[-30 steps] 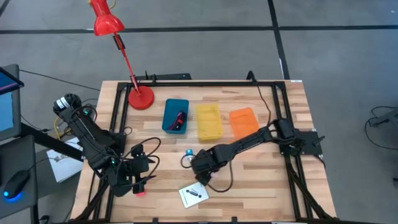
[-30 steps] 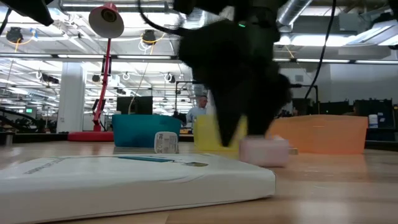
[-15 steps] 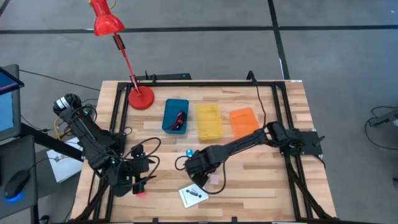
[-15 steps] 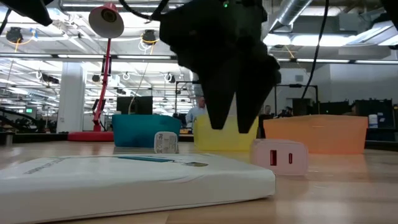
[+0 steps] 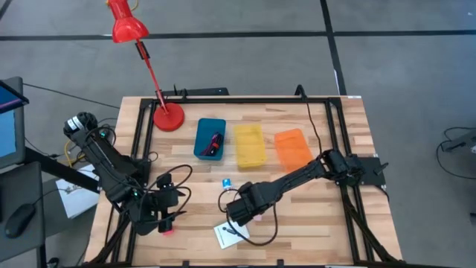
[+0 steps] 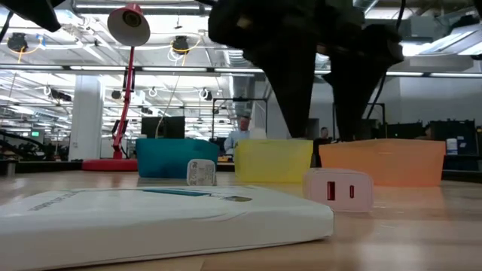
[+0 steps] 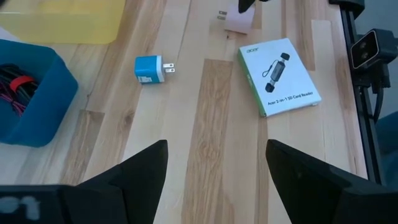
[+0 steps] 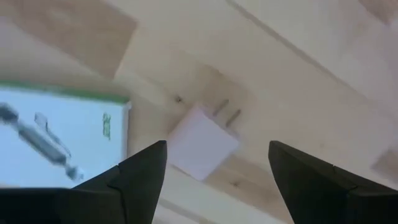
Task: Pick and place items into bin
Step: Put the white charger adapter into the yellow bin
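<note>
So, wooden bench (image 5: 312, 216) fills mid-frame in high view. Blue bin (image 5: 210, 138) upper centre w/ dark red cord (image 5: 215, 141) inside. White card (image 5: 230, 234) lower centre. Right end effector (image 5: 249, 214) spread, over pink block (image 8: 202, 149); left end effector (image 5: 167, 223) spread, lower left. Light-blue block (image 5: 226, 182) centre.

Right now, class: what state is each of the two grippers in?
Left gripper: open, empty, parked at the table's near-left edge.
Right gripper: open, empty, poised over the pale pink plug-in wall charger.
</note>
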Controlling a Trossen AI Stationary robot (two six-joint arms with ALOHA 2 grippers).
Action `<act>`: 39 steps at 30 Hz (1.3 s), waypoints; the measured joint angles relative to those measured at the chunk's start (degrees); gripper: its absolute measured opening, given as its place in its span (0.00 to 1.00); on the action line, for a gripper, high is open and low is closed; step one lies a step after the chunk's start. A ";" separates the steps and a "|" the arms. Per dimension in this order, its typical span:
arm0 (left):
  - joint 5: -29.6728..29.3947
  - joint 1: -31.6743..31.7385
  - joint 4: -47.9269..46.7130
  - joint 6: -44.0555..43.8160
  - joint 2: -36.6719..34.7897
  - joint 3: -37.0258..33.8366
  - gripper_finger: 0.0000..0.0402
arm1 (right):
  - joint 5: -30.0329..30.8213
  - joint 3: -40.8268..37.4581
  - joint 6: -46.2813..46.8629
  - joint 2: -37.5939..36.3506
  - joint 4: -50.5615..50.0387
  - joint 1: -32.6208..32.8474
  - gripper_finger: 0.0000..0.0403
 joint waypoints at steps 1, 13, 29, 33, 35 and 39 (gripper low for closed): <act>0.00 0.00 0.00 0.00 0.00 0.00 0.65 | -0.48 0.00 2.28 0.00 -0.31 -0.04 0.68; 0.00 0.00 0.00 0.00 0.00 -0.02 0.65 | -2.86 -0.02 20.17 0.00 0.95 0.42 0.68; 0.00 0.00 0.00 0.00 0.00 -0.04 0.65 | -2.57 -0.80 26.08 0.70 3.09 1.84 0.68; 0.00 0.00 0.00 0.00 0.00 -0.04 0.65 | -2.32 -0.80 26.31 0.70 3.48 1.84 0.68; 0.02 0.00 0.00 0.00 0.00 -0.06 0.65 | -2.30 -0.80 27.05 0.70 3.46 1.84 0.68; 0.02 0.00 0.00 0.00 0.00 -0.04 0.65 | -2.26 -0.80 27.43 0.70 3.66 1.85 0.68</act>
